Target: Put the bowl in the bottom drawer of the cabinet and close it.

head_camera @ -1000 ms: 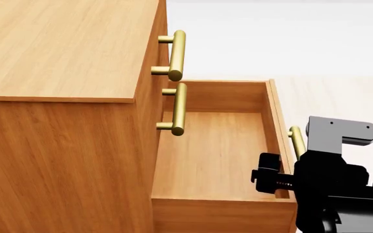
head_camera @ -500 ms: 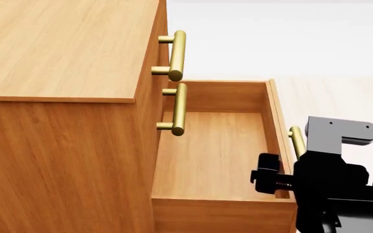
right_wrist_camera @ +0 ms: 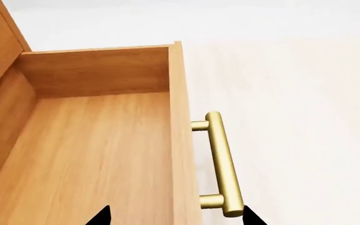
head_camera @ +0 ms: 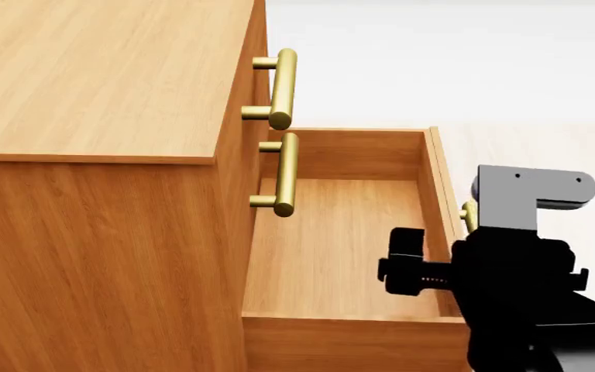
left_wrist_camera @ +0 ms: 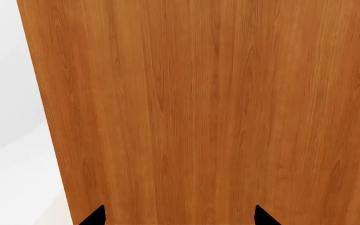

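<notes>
Fingertips of our right gripper (right_wrist_camera: 175, 216) stand spread apart, empty, straddling the front panel of the pulled-out bottom drawer (head_camera: 334, 248) beside its brass handle (right_wrist_camera: 222, 164). Our left gripper (left_wrist_camera: 178, 218), also spread, faces the cabinet (head_camera: 101, 155). We see no bowl.

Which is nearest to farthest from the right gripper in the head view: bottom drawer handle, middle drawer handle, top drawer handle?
From the right gripper:
1. Bottom drawer handle: on the pulled-out drawer's front, just to its right, mostly hidden behind the arm.
2. Middle drawer handle: on the cabinet front, to its left across the open bottom drawer.
3. Top drawer handle: above the middle one.
</notes>
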Tool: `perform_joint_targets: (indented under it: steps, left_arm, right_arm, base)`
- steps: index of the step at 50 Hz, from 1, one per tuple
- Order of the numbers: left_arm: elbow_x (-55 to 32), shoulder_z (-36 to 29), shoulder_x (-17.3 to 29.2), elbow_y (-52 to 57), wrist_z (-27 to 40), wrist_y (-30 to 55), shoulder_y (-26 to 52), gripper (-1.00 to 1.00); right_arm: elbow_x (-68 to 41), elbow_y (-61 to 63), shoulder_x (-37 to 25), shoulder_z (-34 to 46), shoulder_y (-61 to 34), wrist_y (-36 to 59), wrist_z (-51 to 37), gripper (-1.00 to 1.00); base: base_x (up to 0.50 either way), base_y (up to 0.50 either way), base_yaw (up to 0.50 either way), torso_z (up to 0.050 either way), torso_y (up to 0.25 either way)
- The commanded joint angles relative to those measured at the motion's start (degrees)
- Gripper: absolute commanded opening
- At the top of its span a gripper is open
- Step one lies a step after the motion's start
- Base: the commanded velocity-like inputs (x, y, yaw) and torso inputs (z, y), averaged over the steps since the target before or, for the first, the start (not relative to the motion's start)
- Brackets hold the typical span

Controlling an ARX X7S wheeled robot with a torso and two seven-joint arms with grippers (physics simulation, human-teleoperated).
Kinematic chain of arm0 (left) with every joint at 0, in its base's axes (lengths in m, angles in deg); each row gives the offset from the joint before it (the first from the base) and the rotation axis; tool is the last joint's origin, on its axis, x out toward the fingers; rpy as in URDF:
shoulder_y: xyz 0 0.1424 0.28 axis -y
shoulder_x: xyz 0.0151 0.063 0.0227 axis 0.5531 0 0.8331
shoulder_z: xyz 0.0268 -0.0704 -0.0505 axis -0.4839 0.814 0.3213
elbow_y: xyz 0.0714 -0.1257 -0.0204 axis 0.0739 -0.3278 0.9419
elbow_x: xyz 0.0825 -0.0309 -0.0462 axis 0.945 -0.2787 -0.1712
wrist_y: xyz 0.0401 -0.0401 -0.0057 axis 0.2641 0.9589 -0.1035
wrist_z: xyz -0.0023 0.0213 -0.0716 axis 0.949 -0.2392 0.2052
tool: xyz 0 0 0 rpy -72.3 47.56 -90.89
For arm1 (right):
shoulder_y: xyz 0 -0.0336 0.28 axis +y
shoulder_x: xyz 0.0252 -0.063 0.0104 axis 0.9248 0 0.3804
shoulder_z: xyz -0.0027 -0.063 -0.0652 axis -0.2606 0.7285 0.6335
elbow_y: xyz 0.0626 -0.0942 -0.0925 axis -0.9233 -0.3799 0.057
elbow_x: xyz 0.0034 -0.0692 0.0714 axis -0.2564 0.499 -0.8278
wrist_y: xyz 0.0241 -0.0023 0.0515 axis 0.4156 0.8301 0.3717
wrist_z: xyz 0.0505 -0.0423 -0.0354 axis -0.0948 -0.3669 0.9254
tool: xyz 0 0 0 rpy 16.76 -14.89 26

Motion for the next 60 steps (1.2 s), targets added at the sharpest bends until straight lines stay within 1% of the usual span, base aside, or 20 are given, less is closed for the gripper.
perform_joint_targets:
  steps: [1, 9, 15, 19, 23, 24, 27, 28, 30, 35, 37, 42, 45, 50, 52, 56, 58, 60]
  left_arm:
    - [0.0, -0.2, 0.1, -0.1, 0.2, -0.1, 0.1, 1.0]
    - [-0.1, -0.3, 0.2, -0.3, 0.1, -0.4, 0.2, 1.0]
    - [-1.2, -0.3, 0.3, -0.6, -0.6, -1.5, 0.1, 1.0]
    - [-0.8, -0.4, -0.2, -2.7, -0.9, -3.8, 0.1, 1.0]
    - [-1.0, -0.4, 0.2, -1.2, -0.5, -2.3, 0.1, 1.0]
    - [-0.4, -0.6, -0.1, -2.7, -0.5, -3.2, 0.3, 1.0]
    - [0.6, -0.8, 0.1, -3.0, 0.0, -2.1, 0.8, 1.0]
    - [-0.3, -0.2, -0.4, -3.4, -0.1, -4.1, 0.6, 1.0]
    - [-3.5, 0.2, -0.2, -3.0, -1.8, -4.8, 0.2, 1.0]
    - [-2.3, -0.1, 0.0, -2.8, -1.0, -4.1, 0.2, 1.0]
    - [-2.4, -0.2, 0.1, -2.8, -1.2, -4.7, 0.1, 1.0]
    - [-2.1, -0.3, 0.4, -1.7, -0.9, -4.3, -0.4, 1.0]
    - [-2.3, -0.4, 0.6, -0.9, -0.7, -3.9, -0.8, 1.0]
    - [-2.0, -0.5, 0.2, -2.6, -0.9, -5.5, -0.8, 1.0]
    - [-2.1, -0.5, 0.1, -3.3, -1.0, -6.0, -0.7, 1.0]
    - [-1.8, -0.6, -0.3, -5.1, -1.3, -7.6, -0.5, 1.0]
    - [-1.6, -0.7, -0.6, -6.4, -1.5, -8.6, -0.4, 1.0]
    - [-1.6, -0.7, -0.7, -7.2, -1.7, -9.2, -0.3, 1.0]
  right_arm:
    - [-2.0, 10.1, -1.1, -2.4, 0.6, 4.5, -3.3, 1.0]
    - [-4.4, 17.5, -1.6, -5.8, 0.5, 8.6, -5.9, 1.0]
    - [-3.0, 20.8, -3.6, -6.0, 0.6, 7.3, -7.4, 1.0]
    - [-0.9, 21.0, -5.1, -6.2, 1.5, 4.5, -8.4, 1.0]
    - [-1.2, 21.1, -5.9, -8.0, 1.9, 4.4, -8.5, 1.0]
    - [-0.7, 21.2, -6.3, -8.3, 2.3, 3.9, -8.8, 1.0]
    - [-0.7, 21.7, -6.9, -9.1, 2.9, 3.5, -8.9, 1.0]
    - [-0.4, 21.9, -7.3, -9.7, 3.1, 3.2, -9.2, 1.0]
    - [-0.2, 22.6, -7.8, -10.3, 3.3, 3.0, -9.5, 1.0]
    - [0.6, 24.9, -9.2, -12.3, 4.7, 2.4, -11.0, 1.0]
    - [-0.6, 24.9, -8.8, -15.0, 4.7, 3.3, -11.2, 1.0]
    - [0.8, 25.3, -10.0, -15.5, 5.7, 2.4, -12.2, 1.0]
    - [0.7, 24.7, -10.0, -17.2, 6.0, 2.3, -12.5, 1.0]
    - [1.9, 24.6, -10.2, -18.2, 6.7, 1.2, -13.8, 1.0]
    - [1.6, 24.3, -9.3, -20.7, 6.7, 1.3, -14.9, 1.0]
    - [3.9, 23.3, -9.9, -21.0, 7.5, -0.1, -16.8, 1.0]
    - [4.1, 22.6, -9.7, -22.5, 7.9, -1.0, -17.1, 1.0]
    - [5.1, 22.4, -10.2, -21.8, 8.5, -2.3, -17.2, 1.0]
  base:
    - [0.0, 0.0, 0.0, 0.0, 0.0]
    - [0.0, 0.0, 0.0, 0.0, 0.0]
    - [0.0, 0.0, 0.0, 0.0, 0.0]
    - [0.0, 0.0, 0.0, 0.0, 0.0]
    - [0.0, 0.0, 0.0, 0.0, 0.0]
    - [0.0, 0.0, 0.0, 0.0, 0.0]
    - [0.0, 0.0, 0.0, 0.0, 0.0]
    - [0.0, 0.0, 0.0, 0.0, 0.0]
    - [0.0, 0.0, 0.0, 0.0, 0.0]
    - [0.0, 0.0, 0.0, 0.0, 0.0]
    - [0.0, 0.0, 0.0, 0.0, 0.0]
    - [0.0, 0.0, 0.0, 0.0, 0.0]
    - [0.0, 0.0, 0.0, 0.0, 0.0]
    - [0.0, 0.0, 0.0, 0.0, 0.0]
    - [0.0, 0.0, 0.0, 0.0, 0.0]
    - [0.0, 0.0, 0.0, 0.0, 0.0]
    - [0.0, 0.0, 0.0, 0.0, 0.0]
    - [0.0, 0.0, 0.0, 0.0, 0.0]
